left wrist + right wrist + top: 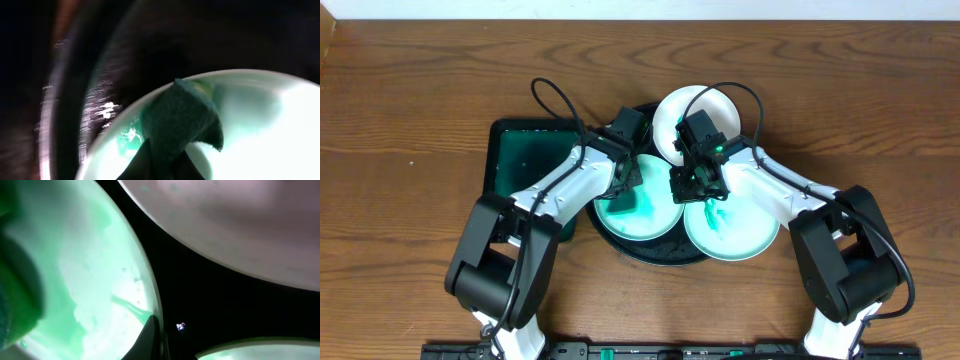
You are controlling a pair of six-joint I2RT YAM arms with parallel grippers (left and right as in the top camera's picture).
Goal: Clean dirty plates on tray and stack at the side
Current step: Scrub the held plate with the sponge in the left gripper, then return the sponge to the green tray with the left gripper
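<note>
No writing, label, brand, number or sign can be read anywhere, neither on plates (750, 225) nor tray (652, 251).

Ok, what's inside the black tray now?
Three white plates: left plate and right plate teal-smeared, back plate cleaner. A sponge sits on the left plate. Left arm and right arm hide the tray centre.

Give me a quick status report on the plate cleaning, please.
Left hand shut on sponge, on left plate. Right hand pinching its rim. Top plate, right plate also on tray. Nothing blocking.
</note>
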